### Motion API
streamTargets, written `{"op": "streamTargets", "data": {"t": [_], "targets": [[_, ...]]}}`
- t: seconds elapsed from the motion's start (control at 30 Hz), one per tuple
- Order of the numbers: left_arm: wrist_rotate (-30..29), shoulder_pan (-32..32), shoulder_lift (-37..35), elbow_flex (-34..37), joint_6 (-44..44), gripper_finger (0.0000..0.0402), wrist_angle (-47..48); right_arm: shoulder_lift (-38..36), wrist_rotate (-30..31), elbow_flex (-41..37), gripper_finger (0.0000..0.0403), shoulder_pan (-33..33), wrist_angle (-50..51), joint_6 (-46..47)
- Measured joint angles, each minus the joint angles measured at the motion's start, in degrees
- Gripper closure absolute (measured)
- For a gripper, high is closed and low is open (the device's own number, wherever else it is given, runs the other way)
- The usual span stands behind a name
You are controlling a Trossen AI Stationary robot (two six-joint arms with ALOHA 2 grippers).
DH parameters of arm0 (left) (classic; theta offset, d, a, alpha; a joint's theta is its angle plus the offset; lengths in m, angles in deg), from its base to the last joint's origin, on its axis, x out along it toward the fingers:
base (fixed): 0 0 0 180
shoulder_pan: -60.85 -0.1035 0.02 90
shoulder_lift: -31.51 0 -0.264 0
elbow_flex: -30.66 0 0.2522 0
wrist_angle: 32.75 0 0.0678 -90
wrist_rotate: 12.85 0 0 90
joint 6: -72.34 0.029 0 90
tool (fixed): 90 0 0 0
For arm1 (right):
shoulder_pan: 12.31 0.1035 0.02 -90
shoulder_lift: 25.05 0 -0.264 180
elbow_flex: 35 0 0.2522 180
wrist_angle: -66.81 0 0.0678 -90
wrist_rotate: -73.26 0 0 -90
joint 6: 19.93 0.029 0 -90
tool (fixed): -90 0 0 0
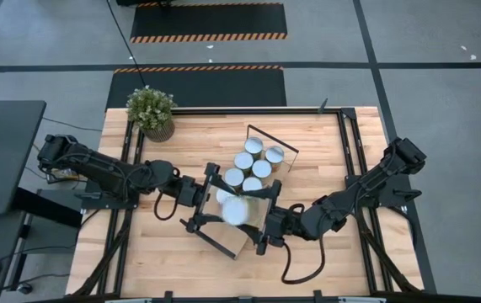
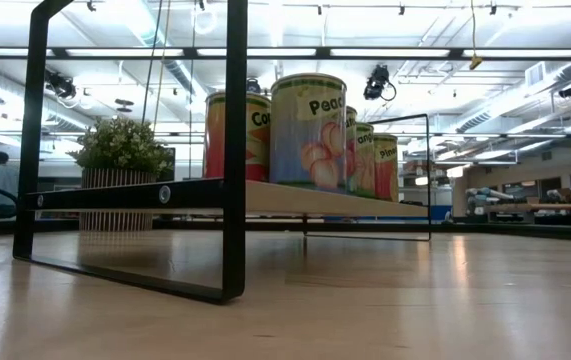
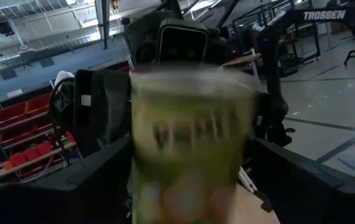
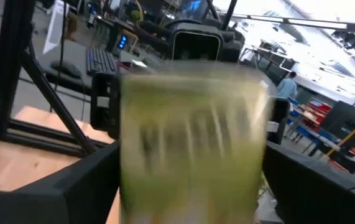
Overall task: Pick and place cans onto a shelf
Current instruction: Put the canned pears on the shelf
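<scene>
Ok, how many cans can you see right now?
8 cans. Six stand in two rows on the shelf, a seventh sits next along, and the eighth is between the left end effector and right end effector. None seems hidden.

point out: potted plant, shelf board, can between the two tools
potted plant [image 1: 151, 110], high view, on the foliage
shelf board [image 2: 315, 199], low view, on its front edge
can between the tools [image 1: 237, 209], high view, on its silver top
</scene>
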Motion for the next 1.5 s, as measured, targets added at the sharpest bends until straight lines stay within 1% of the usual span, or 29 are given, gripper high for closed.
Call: {"op": "streamTargets", "data": {"t": [0.07, 0.13, 0.23, 0.3, 0.37, 0.43, 0.5, 0.57, 0.67, 0.83, 0.9, 1.0, 1.03, 1.07, 1.1, 1.17, 1.2, 1.27, 1.37, 1.4, 1.43, 1.5], "targets": [[-0.27, -0.02, 0.00, 0.00, 0.00, 0.0069, 0.06, -0.04, 1.03, 0.02, 0.0015, 0.05, 0.81, 0.18], [-1.10, -0.33, 0.00, 0.00, -0.01, 0.0069, 0.67, -0.07, 2.73, 0.02, 0.0015, 0.03, 3.12, 1.60], [-1.87, -1.55, 0.00, 0.00, -1.17, 0.0069, 3.30, -0.07, 3.66, 0.02, 0.0031, -1.70, 8.63, 6.38], [-2.31, -2.70, 0.00, 0.00, -2.19, 0.0069, 6.53, -0.09, 1.27, -0.09, 0.0050, -3.98, 13.45, 11.18], [-5.12, -4.14, 0.42, -0.02, -3.26, 0.0069, 11.47, -0.22, -1.87, -1.39, 0.0070, -6.61, 18.48, 17.18], [-6.67, -5.46, 0.55, 0.02, -6.73, 0.0069, 17.09, -0.46, -3.29, -1.84, 0.0083, -8.10, 27.02, 23.32], [-5.56, -6.15, 0.29, 0.00, -10.66, 0.0068, 21.91, -1.62, -3.75, -1.91, 0.0088, -7.86, 33.25, 29.18], [-5.07, -6.06, 0.27, -0.02, -10.84, 0.0068, 26.87, -3.25, -3.88, -1.73, 0.0088, -6.11, 37.19, 33.00], [-5.49, -5.37, 0.31, 0.02, -10.30, 0.0068, 30.80, -4.19, -5.32, -4.50, 0.0083, -3.29, 36.91, 36.51], [-5.18, -3.94, -0.01, -0.10, -7.80, 0.0068, 34.79, -3.99, -8.57, -11.32, 0.0081, -0.56, 28.77, 38.74], [-6.07, -3.49, -1.62, -1.62, -8.12, 0.0068, 40.11, -3.98, -8.58, -12.02, 0.0082, 0.16, 29.60, 40.48], [-6.03, -3.50, -3.92, -5.63, -9.76, 0.0068, 48.05, -4.03, -7.80, -11.86, 0.0082, 1.97, 27.44, 40.62], [-5.49, -3.49, -4.56, -6.82, -10.72, 0.0068, 50.97, -4.09, -7.38, -11.83, 0.0082, 2.72, 27.25, 40.57], [-3.53, -3.24, -5.16, -7.59, -11.79, 0.0068, 52.91, -4.09, -6.45, -11.96, 0.0082, 3.42, 27.31, 41.06], [-0.37, -2.79, -5.97, -7.76, -12.77, 0.0068, 55.15, -4.01, -6.05, -12.41, 0.0082, 3.93, 27.09, 42.05], [7.22, -0.68, -7.43, -7.74, -15.96, 0.0068, 59.64, -3.65, -5.88, -13.56, 0.0082, 4.57, 26.10, 44.64], [9.11, 1.06, -7.97, -7.74, -18.50, 0.0068, 60.54, -3.54, -5.58, -14.23, 0.0082, 4.95, 26.18, 45.44], [10.10, 5.29, -8.85, -7.74, -25.50, 0.0068, 62.40, -3.26, -5.10, -15.28, 0.0082, 5.32, 24.91, 45.83], [9.18, 13.61, -8.72, -7.74, -37.97, 0.0068, 60.19, -3.11, -3.69, -15.80, 0.0082, 5.56, 25.04, 46.49], [7.75, 17.29, -7.78, -7.76, -43.06, 0.0068, 58.68, -3.08, -3.63, -15.76, 0.0082, 5.54, 25.04, 47.41], [5.08, 21.10, -6.44, -7.86, -48.02, 0.0068, 56.86, -3.06, -3.56, -15.76, 0.0082, 5.51, 25.26, 47.81], [0.68, 29.82, -2.12, -7.86, -58.01, 0.0068, 55.55, -3.04, -3.30, -15.76, 0.0082, 5.56, 25.21, 47.87]]}}
